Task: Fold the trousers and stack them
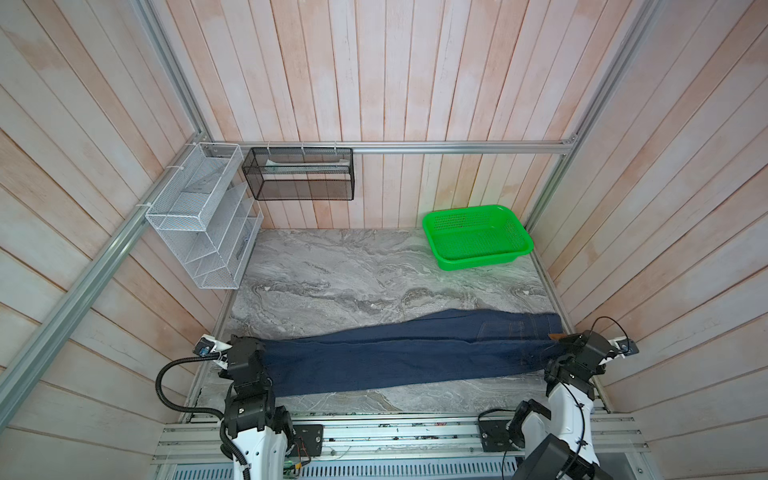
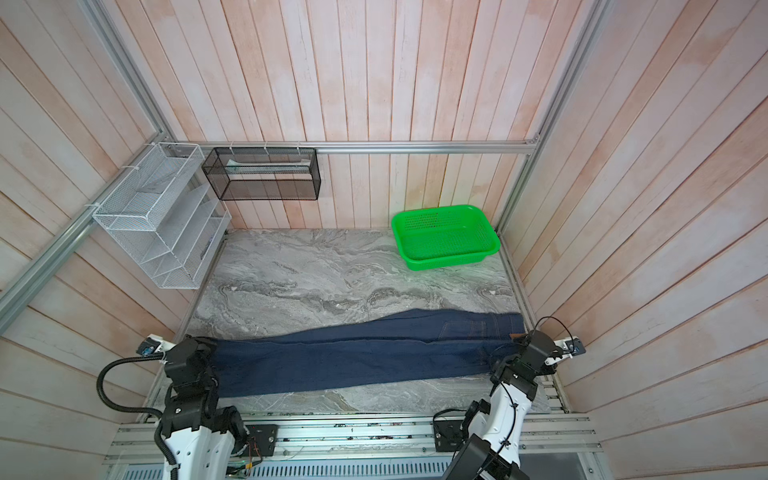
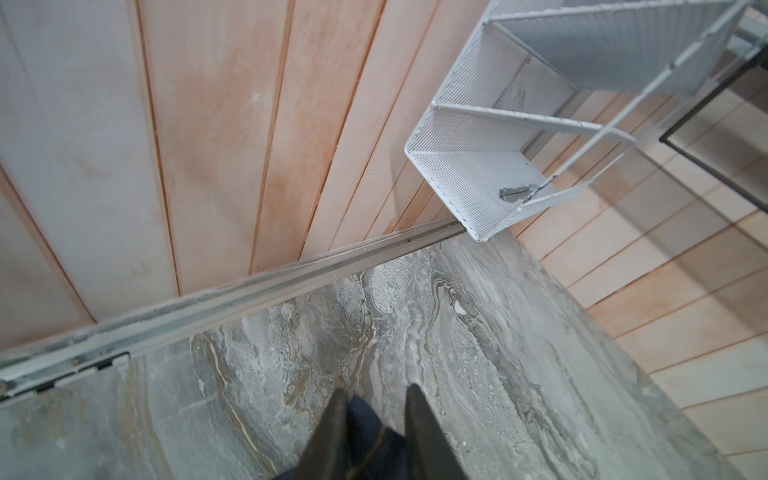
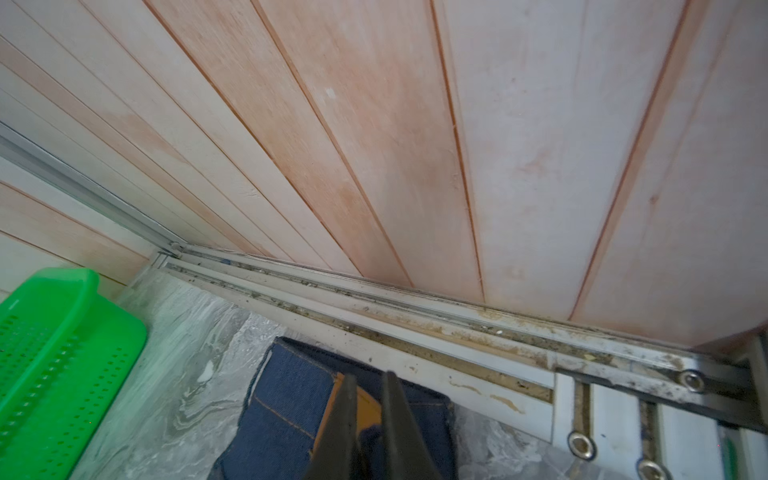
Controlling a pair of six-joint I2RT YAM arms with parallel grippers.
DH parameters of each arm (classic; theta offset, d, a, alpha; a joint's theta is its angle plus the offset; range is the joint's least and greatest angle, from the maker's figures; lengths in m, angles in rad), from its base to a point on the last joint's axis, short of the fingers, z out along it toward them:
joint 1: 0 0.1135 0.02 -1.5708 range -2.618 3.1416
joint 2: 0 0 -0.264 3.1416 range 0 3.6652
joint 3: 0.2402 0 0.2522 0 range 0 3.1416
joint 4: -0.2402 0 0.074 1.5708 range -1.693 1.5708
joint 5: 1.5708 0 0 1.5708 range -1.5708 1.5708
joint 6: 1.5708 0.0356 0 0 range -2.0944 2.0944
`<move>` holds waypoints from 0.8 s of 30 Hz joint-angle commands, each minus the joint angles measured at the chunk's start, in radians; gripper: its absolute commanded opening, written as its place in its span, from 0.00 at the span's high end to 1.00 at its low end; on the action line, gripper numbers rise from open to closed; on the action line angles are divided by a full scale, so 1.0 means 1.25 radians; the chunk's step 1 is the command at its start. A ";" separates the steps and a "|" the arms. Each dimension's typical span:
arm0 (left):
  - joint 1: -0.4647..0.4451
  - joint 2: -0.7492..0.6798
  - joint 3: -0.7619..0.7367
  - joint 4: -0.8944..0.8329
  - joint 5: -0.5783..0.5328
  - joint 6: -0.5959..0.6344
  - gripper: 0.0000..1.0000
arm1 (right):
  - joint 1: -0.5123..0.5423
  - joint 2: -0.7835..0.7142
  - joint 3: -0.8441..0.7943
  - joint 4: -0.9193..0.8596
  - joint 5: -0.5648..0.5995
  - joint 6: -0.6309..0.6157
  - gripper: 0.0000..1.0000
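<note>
Left claw (image 1: 245, 353) sits on the hem end and right claw (image 1: 571, 347) on the waist end. In both top views the arms cover the tips, so I can't tell either opening from there. Trousers (image 1: 395, 353) lie along the near edge of the table (image 1: 353, 270), not yet flat, legs doubled. Green basket (image 1: 482, 259) is in the far corner, well apart. Left wrist view: left claw (image 3: 376, 399) is narrowly parted with denim in the gap. Bare table shows between the tips, so I read it as loose, not gripping. Right wrist view: right claw (image 4: 370, 399) is narrower, with the brown patch (image 4: 366, 409) and waistband in the gap. Can't tell if it bites. The waist corner is just beside the side rail (image 4: 374, 328). My read: this is the lay-down step and the cross fold is not yet done. Open both ends together and lift straight up. Any sideways drag will likely shear the doubled legs apart. Watch the waistband for snagging on the rail.
</note>
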 commanded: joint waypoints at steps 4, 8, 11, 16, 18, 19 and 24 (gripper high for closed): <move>0.000 0.015 0.019 -0.039 -0.054 -0.026 0.54 | 0.003 -0.015 0.012 -0.074 0.060 0.019 0.62; 0.001 0.017 0.041 -0.050 -0.062 -0.023 0.50 | 0.003 -0.021 0.047 -0.117 0.079 0.035 0.51; 0.001 0.019 0.076 -0.040 -0.055 0.004 0.51 | 0.003 -0.029 0.095 -0.151 0.046 0.033 0.51; -0.007 0.046 0.146 -0.052 0.044 -0.016 0.52 | 0.071 -0.007 0.178 -0.246 -0.046 0.078 0.53; -0.025 0.079 0.172 -0.070 0.114 -0.033 0.52 | 0.136 0.000 0.187 -0.286 -0.077 0.124 0.53; -0.029 0.098 0.183 -0.074 0.154 -0.035 0.52 | 0.174 0.003 0.187 -0.302 -0.089 0.143 0.54; -0.034 0.207 0.235 -0.141 0.361 -0.052 0.50 | 0.419 -0.002 0.176 -0.401 -0.098 0.247 0.64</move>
